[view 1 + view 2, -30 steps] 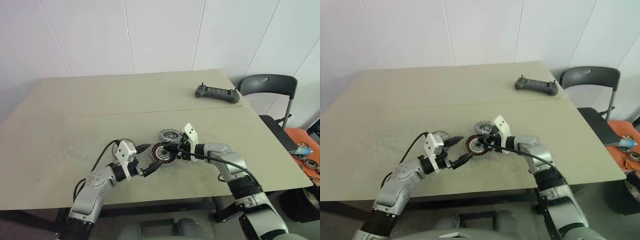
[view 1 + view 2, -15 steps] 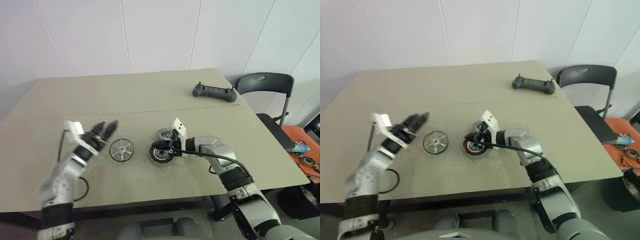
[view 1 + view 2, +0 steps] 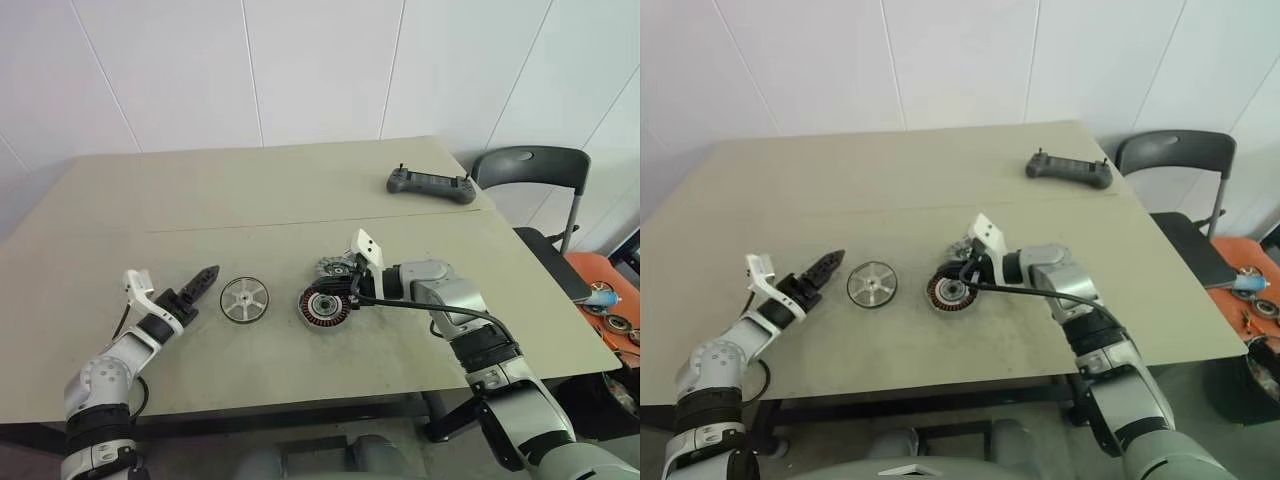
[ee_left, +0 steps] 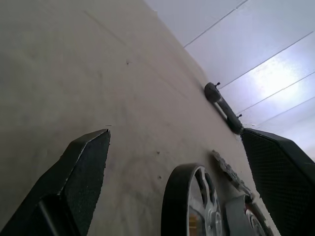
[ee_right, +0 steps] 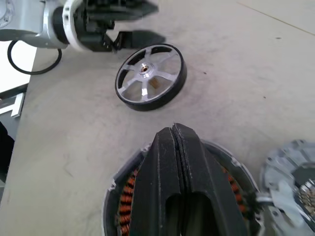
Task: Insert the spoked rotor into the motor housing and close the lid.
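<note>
The spoked rotor (image 3: 244, 299) lies flat on the tabletop (image 3: 300, 190). Just right of it sits the motor housing (image 3: 325, 309), with the closed right end effector (image 5: 178, 147) over it. Left of the rotor, the left end effector (image 3: 203, 279) is wide open, holding nothing.

Both arms are clad in silver-gray shells with black joint bands. A white block is mounted on each wrist. The left gripper (image 3: 203, 279) and right gripper (image 3: 352, 291) each carry two black tapered fingers; a fine mesh texture is seen on the left fingers' (image 4: 83, 169) inner faces. A black cable is routed along each forearm.
</note>
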Controlling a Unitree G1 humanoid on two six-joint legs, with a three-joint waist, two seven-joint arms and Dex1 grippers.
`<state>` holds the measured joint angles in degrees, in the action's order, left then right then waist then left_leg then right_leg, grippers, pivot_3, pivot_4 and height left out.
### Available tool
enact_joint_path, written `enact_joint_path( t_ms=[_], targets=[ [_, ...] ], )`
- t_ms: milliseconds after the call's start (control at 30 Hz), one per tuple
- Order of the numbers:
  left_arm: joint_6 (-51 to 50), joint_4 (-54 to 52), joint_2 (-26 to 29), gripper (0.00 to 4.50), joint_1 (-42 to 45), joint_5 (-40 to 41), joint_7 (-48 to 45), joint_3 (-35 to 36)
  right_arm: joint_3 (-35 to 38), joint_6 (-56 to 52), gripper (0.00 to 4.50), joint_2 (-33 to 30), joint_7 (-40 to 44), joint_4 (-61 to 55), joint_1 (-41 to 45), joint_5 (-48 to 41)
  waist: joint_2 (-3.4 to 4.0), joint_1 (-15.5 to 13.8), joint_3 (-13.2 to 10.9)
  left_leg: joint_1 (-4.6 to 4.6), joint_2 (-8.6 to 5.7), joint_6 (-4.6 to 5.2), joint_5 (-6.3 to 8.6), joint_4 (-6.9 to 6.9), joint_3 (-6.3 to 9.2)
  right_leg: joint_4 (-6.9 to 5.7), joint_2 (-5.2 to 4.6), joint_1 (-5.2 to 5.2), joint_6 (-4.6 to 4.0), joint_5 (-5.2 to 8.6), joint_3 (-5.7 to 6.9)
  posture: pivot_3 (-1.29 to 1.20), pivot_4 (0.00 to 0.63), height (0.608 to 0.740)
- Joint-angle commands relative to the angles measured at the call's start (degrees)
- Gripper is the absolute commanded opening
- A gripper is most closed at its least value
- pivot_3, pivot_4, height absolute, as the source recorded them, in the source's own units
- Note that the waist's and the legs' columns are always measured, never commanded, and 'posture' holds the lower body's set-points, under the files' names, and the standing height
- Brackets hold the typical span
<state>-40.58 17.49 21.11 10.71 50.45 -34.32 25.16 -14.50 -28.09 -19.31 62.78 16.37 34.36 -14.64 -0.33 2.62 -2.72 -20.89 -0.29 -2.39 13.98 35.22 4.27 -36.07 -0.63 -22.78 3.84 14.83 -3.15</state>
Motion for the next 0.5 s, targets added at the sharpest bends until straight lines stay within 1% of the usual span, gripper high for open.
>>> enact_joint_path(
  t_ms=[33,133,200,300,400,500],
  targets=[
    [1.72,2.06,-0.44,4.5,-0.55,-3.29,-2.18,-2.21,1.11,1.28,0.01,0.07,-0.33,-0.75,1.28,-0.2,0.06,-0.05,0.01,0.03,0.0,0.0,0.0,-0.01,0.0,0.0,0.0,0.02,0.0,0.0,0.0,0.0,0.0,0.74],
    [2.97,4.38,-1.33,4.5,-0.37,-4.59,-4.02,-2.85,1.13,1.14,0.01,0.18,-0.76,-0.9,0.87,-0.27,0.14,-0.18,0.03,0.11,-0.01,0.0,0.0,-0.01,-0.03,0.0,-0.03,0.1,-0.01,0.0,-0.01,0.0,0.0,0.74],
    [2.63,4.41,-1.24,4.5,-0.32,-5.41,-5.64,-4.1,1.03,1.23,0.01,0.19,-0.78,-0.81,0.72,-0.19,0.15,-0.12,0.03,0.4,-0.02,-0.01,0.0,-0.01,-0.04,0.04,-0.05,0.34,-0.02,0.02,-0.01,0.0,0.0,0.74],
    [-0.16,-0.23,-2.51,4.5,-3.29,-6.77,-7.66,-9.04,0.98,1.39,0.01,0.36,-1.15,-0.22,0.45,0.06,0.18,-0.02,0.03,0.49,-0.03,-0.02,0.01,0.02,-0.05,0.07,-0.09,0.44,-0.03,0.03,-0.02,0.0,0.0,0.74],
    [-1.71,-4.04,-3.71,4.5,-7.23,-8.99,-7.85,-13.93,1.03,1.57,0.01,0.44,-1.49,0.23,0.39,0.24,0.43,-0.13,0.15,0.47,-0.1,-0.02,0.02,-0.04,-0.09,0.17,-0.27,0.48,0.01,0.05,-0.06,0.0,0.0,0.74],
    [-0.59,-5.61,-6.42,3.92,-10.42,-10.16,-7.4,-15.62,1.21,1.89,0.0,0.48,-2.0,0.97,0.46,0.42,0.89,-0.28,0.44,0.42,-0.32,-0.01,0.02,-0.1,-0.11,0.29,-0.57,0.51,0.22,0.17,-0.09,0.0,0.0,0.74]
  ],
)
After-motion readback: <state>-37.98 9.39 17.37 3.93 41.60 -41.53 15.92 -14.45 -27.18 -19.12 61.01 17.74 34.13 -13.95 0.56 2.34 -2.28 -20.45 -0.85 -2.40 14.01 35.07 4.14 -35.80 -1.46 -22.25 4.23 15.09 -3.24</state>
